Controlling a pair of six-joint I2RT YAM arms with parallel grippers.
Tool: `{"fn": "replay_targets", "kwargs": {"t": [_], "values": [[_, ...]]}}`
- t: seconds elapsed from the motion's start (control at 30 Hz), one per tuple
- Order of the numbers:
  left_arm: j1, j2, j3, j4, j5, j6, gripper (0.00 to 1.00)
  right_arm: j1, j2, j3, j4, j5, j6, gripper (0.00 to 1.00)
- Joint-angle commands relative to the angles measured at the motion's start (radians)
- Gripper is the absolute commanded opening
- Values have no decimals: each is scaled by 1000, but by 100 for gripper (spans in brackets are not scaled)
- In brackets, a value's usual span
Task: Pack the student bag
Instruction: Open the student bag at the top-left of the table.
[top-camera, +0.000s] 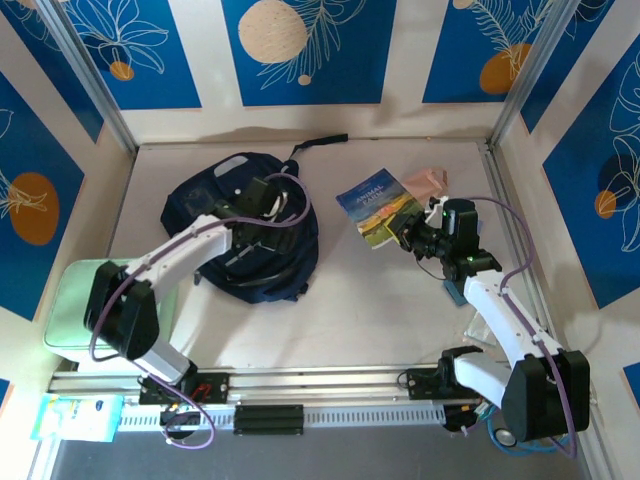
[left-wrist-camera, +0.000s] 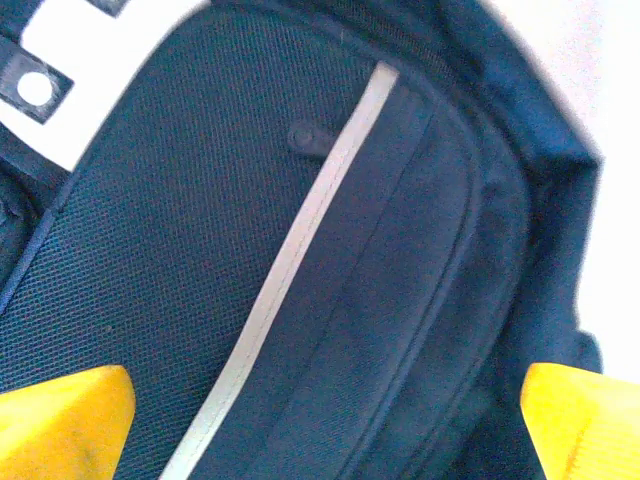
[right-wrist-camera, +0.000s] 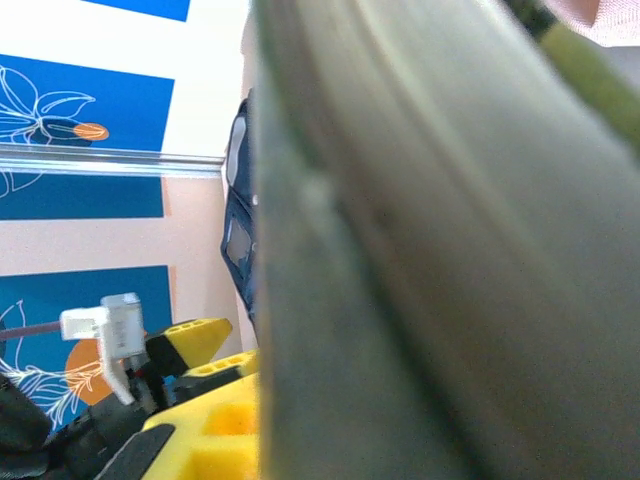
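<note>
Student bag (top-camera: 285, 262): lies flat on the left half of the table (top-camera: 350, 310), slumped, one black strap (top-camera: 320, 142) trailing toward the far wall.
Green box (top-camera: 70, 300): nearest item, at the near left edge, well apart from the work.
Right gripper (top-camera: 412, 234): closed on the near right edge of a book (top-camera: 375, 205), which is held tilted over the right half of the table.
Left gripper (top-camera: 268, 196): above the middle of the bag, fingers (left-wrist-camera: 70, 420) spread wide with nothing between them; whether they touch the fabric cannot be told.
Bag surface, left wrist view: woven navy fabric, a light zipper stripe (left-wrist-camera: 300, 250) running diagonally, a white patch (left-wrist-camera: 90, 60) at the upper left.
Bag opening: none visible; the zipper line under the left gripper appears shut.
Pink pouch (top-camera: 428, 182): farthest item, just behind the book.
Handling, judged: soft and limp, bulky but light; the fabric will fold and drag instead of lifting as one piece.
Hold point, judged: pinch a zipper pull or a raised fabric edge beside the stripe; flat panels give the fingers nothing to bite.
Risk, judged: the mouth collapses unless one arm holds it open while the book enters.
</note>
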Motion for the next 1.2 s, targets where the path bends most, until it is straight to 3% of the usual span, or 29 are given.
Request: {"fn": "replay_targets", "kwargs": {"t": [0.0,0.17,0.33,0.5,0.83,1.17], "values": [[-39,76,63,-127,-110,120,95,-2,-13,41,27,-8,-26,0],[-68,190,144,-200,-215,100,86,-2,-8,42,21,-7,-23,0],[-88,242,175,-218,-207,107,78,-4,-10,40,13,-3,-23,0],[-106,277,206,-247,-290,106,73,-7,-14,30,30,-9,-15,0],[-112,343,240,-264,-236,87,57,-15,-23,13,40,-17,-3,0],[-113,322,263,-255,-217,83,21,-28,-28,11,34,-22,-3,0]]}}
